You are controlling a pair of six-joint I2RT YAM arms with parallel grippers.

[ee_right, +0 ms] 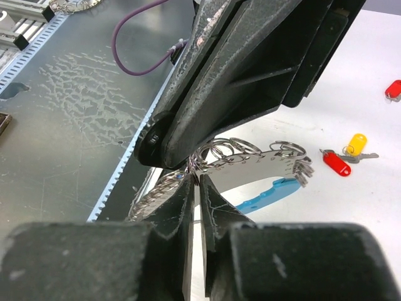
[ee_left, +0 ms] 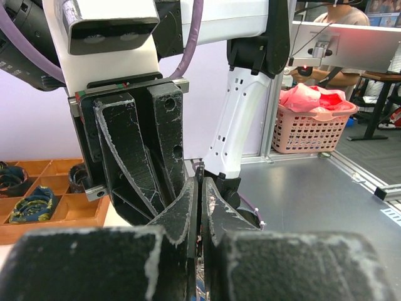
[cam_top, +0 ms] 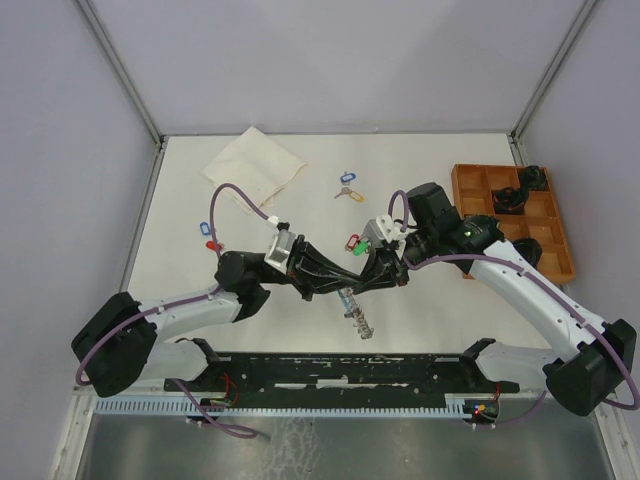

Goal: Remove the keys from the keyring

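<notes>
White table, lavender walls. Mid-table, the keyring (cam_top: 356, 312) hangs at 6 o'clock below both tips. The left gripper (ee_left: 199, 194) has its jaws pressed together, apparently pinching the chain. The right gripper (ee_right: 197, 191) has its jaws a hair apart; can't tell if they grip.

Risk: if you pull against 1 weak pinch, the chain slips and the ring drops.

The contact point is hidden behind the fingers. Loose keys (cam_top: 346, 192) at 12 o'clock are too small to count.

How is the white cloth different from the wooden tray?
The white cloth is pale, rumpled and lies at the back left; the wooden tray is orange-brown and sits at the right. The tray has compartments holding dark things; the cloth holds nothing. Both rest on the table.
</notes>
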